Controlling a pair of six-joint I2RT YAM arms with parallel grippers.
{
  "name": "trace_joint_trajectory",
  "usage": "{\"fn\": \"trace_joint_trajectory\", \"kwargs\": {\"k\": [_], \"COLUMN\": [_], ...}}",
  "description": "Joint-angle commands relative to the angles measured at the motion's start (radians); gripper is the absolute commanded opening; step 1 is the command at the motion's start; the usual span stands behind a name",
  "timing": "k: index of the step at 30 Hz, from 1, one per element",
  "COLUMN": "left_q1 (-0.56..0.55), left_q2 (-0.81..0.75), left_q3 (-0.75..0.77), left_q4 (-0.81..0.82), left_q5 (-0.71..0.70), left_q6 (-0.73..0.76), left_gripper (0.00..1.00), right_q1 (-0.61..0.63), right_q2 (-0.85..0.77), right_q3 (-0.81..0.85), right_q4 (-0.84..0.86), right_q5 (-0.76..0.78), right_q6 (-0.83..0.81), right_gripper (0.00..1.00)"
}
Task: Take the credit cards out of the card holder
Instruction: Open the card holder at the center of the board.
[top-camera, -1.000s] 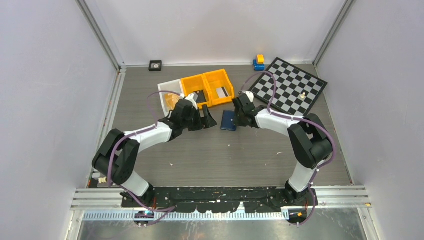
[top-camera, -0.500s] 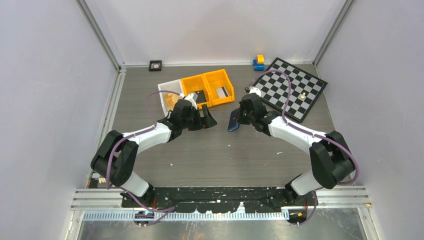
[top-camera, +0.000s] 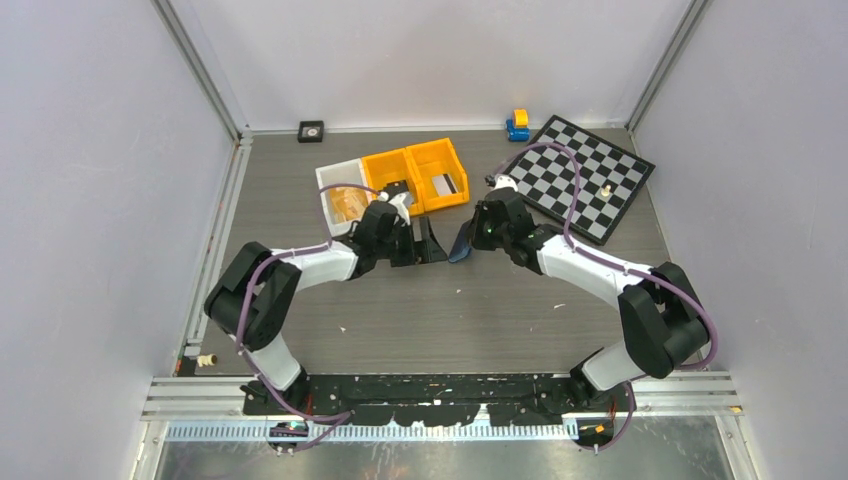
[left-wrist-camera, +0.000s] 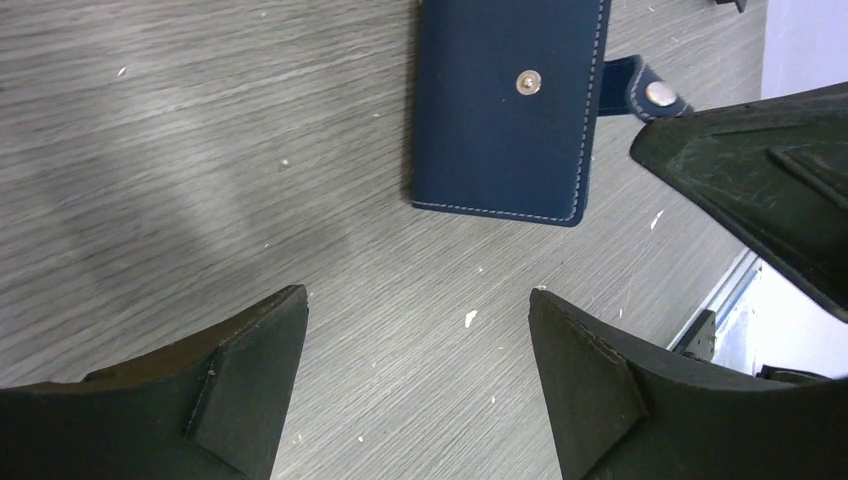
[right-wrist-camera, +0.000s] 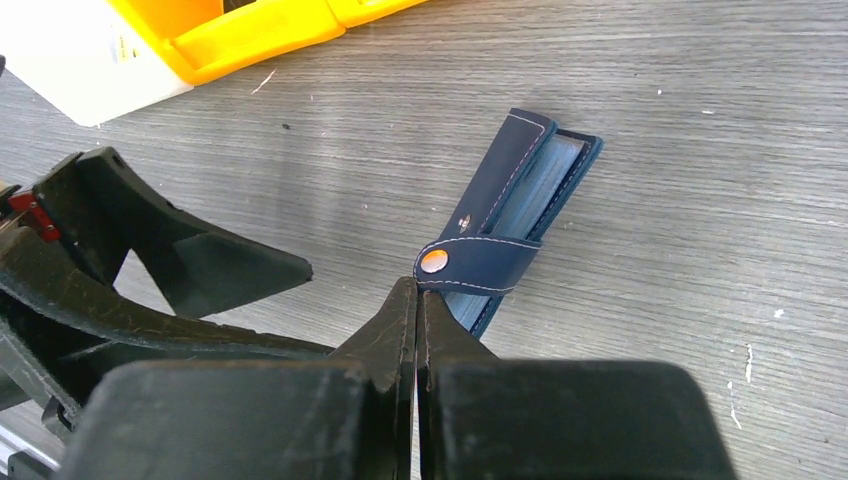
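Note:
The navy card holder (top-camera: 459, 244) stands tilted on its long edge on the grey table, between my two grippers. Its snap tab (right-wrist-camera: 478, 261) is unfastened. My right gripper (right-wrist-camera: 417, 296) is shut, its tips pinching the end of the tab by the snap. The blue-grey inside (right-wrist-camera: 545, 180) shows through a narrow gap, and the credit cards are hidden. My left gripper (left-wrist-camera: 420, 330) is open and empty, facing the holder's outer face (left-wrist-camera: 505, 105) from a short way off. In the top view the left gripper (top-camera: 425, 243) is just left of the holder and the right gripper (top-camera: 472, 238) just right.
Two orange bins (top-camera: 415, 178) and a white bin (top-camera: 338, 195) sit just behind the left gripper. A chessboard (top-camera: 580, 175) lies at the back right, with a blue and yellow toy (top-camera: 517, 124) beside it. A small black block (top-camera: 311, 130) sits at the back wall.
The holder lay flat a second ago and now stands tipped on its edge, held by my right gripper. My left gripper has moved right, closer to the holder.

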Motion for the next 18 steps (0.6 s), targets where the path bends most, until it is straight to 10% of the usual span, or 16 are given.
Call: {"fn": "trace_joint_trajectory", "kwargs": {"k": [1, 13, 18], "left_q1": [-0.014, -0.074, -0.073], "left_q2": [0.026, 0.145, 0.166], "left_q3": [0.059, 0.173, 0.193], "left_q4": [0.083, 0.086, 0.056], "left_q5": [0.086, 0.122, 0.097], "left_q6": [0.044, 0.134, 0.131], "left_gripper": [0.83, 0.81, 0.55], "right_q1": [0.005, 0.006, 0.005], "right_q2": [-0.037, -0.028, -0.046], "right_q3": [-0.007, -0.01, -0.018], "right_q4": [0.062, 0.094, 0.093], "right_q5": [-0.028, -0.077, -0.064], "right_q6": [0.003, 0.021, 0.022], "right_gripper": [0.0, 0.01, 0.0]}}
